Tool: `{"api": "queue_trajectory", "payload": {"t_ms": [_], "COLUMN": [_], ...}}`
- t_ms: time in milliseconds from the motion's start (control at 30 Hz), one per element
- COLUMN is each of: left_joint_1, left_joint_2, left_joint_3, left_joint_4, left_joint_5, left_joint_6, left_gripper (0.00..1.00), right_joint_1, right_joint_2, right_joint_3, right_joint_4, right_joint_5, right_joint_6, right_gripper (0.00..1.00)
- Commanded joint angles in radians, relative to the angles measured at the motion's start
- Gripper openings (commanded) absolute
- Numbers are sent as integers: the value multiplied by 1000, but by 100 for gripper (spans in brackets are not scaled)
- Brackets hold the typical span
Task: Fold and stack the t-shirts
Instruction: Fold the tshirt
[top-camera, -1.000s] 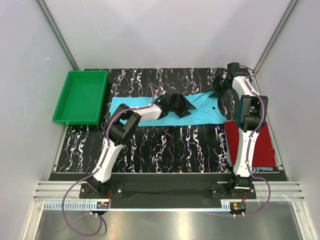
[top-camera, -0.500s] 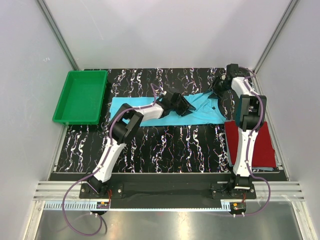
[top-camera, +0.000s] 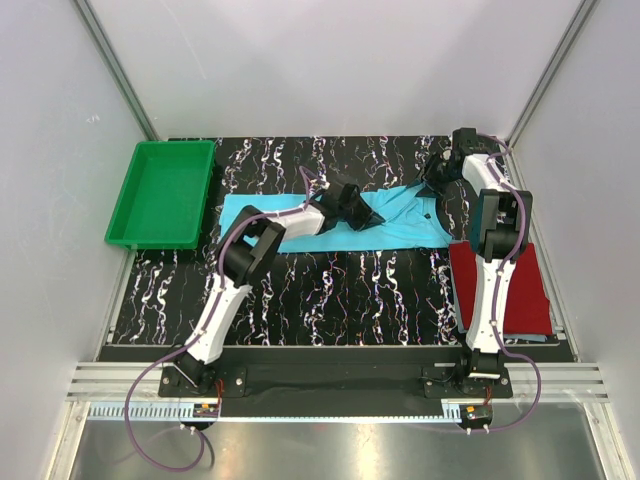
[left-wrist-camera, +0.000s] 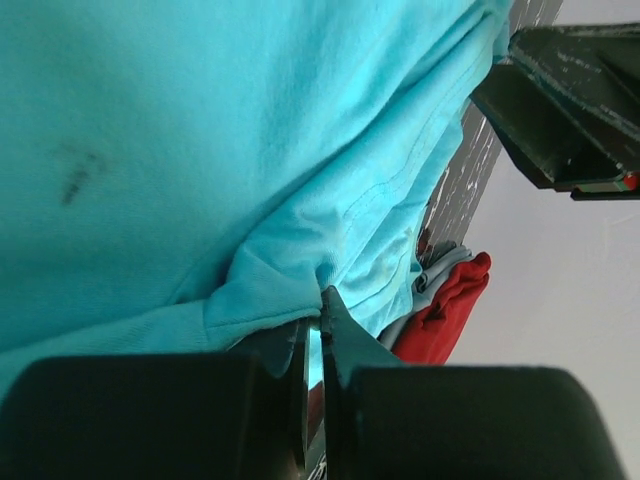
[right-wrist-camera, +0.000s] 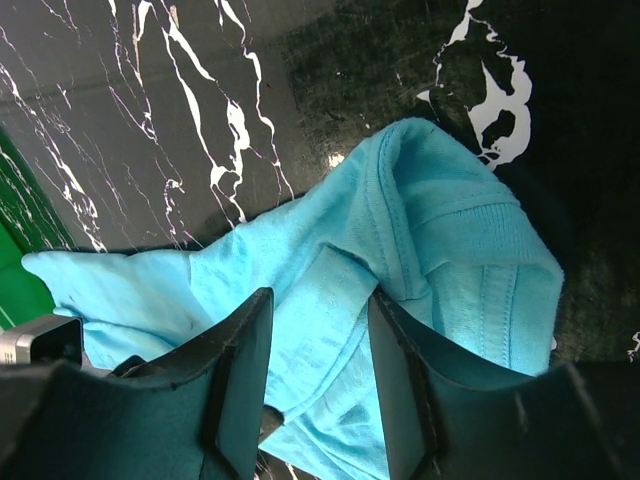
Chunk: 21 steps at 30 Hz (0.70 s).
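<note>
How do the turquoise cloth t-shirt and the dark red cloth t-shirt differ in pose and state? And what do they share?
Pose: the turquoise cloth t-shirt lies spread lengthwise across the middle; the dark red cloth t-shirt is a folded rectangle at the right edge. State: the left claw pinches the turquoise one; no claw holds the red one. Shared: both lie over the black marbled table.

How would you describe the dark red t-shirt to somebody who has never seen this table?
Find the black marbled table and go to its near right corner, beside the right arm. The dark red t-shirt lies there as a flat folded rectangle. Its neighbour, the turquoise t-shirt, is bright and spread long farther back.
</note>
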Motion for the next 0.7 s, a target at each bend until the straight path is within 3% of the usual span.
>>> {"api": "queue_trajectory", "payload": {"t_ms": [0,667], "left_joint_1": [21,44], "left_joint_2": [-40,-42], "left_joint_3": [12,26], "left_joint_4": [31,46], "left_joint_5": [17,65], "left_joint_6": [21,-2], "left_gripper": [0,0], "right_joint_1": [-2,-2], "right_joint_2": [-33,-56], "right_joint_3": [39,-14], "right_joint_4": [14,-6], "right_joint_5": [6,29], "right_joint_6": [1,-18], "right_gripper": [50,48]}}
